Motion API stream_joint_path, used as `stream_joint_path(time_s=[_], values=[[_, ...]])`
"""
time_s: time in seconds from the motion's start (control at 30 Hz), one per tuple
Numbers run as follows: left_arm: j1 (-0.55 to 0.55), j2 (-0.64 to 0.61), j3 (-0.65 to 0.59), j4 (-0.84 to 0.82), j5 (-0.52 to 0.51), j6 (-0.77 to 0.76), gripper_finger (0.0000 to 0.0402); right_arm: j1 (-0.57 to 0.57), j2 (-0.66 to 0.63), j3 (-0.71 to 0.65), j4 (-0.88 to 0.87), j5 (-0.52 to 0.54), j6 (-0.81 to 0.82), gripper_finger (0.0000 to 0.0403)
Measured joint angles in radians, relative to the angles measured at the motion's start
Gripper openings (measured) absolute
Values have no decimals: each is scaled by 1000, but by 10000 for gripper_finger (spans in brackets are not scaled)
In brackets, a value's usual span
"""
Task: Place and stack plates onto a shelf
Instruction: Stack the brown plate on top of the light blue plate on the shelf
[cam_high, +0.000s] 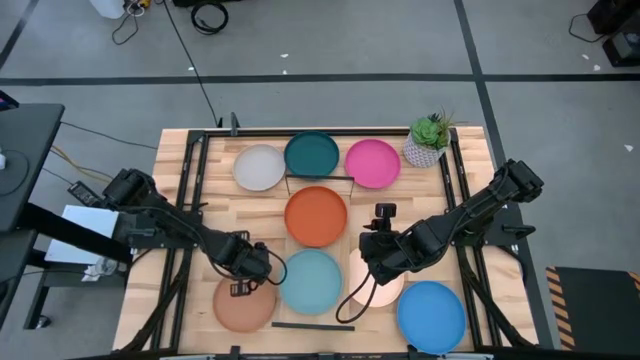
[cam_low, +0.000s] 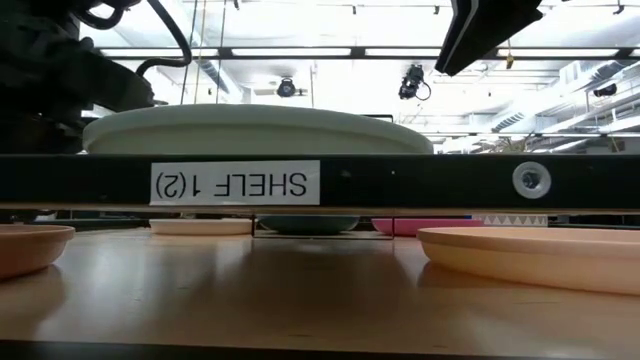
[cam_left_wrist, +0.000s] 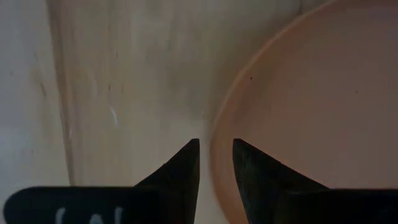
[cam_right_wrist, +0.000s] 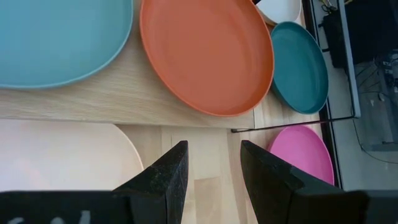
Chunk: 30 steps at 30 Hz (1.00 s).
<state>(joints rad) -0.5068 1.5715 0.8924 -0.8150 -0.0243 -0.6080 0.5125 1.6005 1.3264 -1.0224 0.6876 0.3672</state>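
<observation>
The shelf (cam_high: 292, 248) is a light-wood plank down the table's middle. The orange plate (cam_high: 316, 216) and the light blue plate (cam_high: 310, 281) lie flat on it. The terracotta plate (cam_high: 244, 303) rests on the table at the near left. My left gripper (cam_high: 260, 268) is over its far rim, slightly open, one finger inside the rim (cam_left_wrist: 214, 158) and one outside. My right gripper (cam_high: 378, 262) is open above bare table (cam_right_wrist: 214, 140), between the cream plate (cam_right_wrist: 62, 155) and the shelf (cam_right_wrist: 93, 99). The bright blue plate (cam_high: 431, 315) lies near right. My left gripper (cam_left_wrist: 216, 152) comes from above with its fingers on either side of the terracotta plate's far rim. I cannot tell whether they touch it. The plate lies flat on the table (cam_low: 30, 245).
The pale grey plate (cam_high: 259, 167), dark teal plate (cam_high: 312, 154) and magenta plate (cam_high: 372, 163) sit in a row at the far edge. A small potted plant (cam_high: 430, 140) stands at the far right corner. Black wire brackets (cam_low: 400, 182) and rails frame the table.
</observation>
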Motion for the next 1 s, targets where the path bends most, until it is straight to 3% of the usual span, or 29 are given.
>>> stream_joint_path(time_s=[0.17,0.5,0.6,0.73,0.83,1.0], values=[[-3,0,-35,67,-29,-1,102,0,0,0,4,0,0,153],[-3,-3,-115,140,8,17,100,5,0,0,4,0,0,153],[-3,-3,-115,141,16,18,81,5,0,0,5,0,0,153],[-2,-13,-115,137,27,44,21,5,0,0,6,0,-1,153],[-3,-32,-114,125,35,68,15,5,0,0,6,0,-2,153],[0,-92,-45,-43,39,101,15,5,0,0,7,0,-3,153]])
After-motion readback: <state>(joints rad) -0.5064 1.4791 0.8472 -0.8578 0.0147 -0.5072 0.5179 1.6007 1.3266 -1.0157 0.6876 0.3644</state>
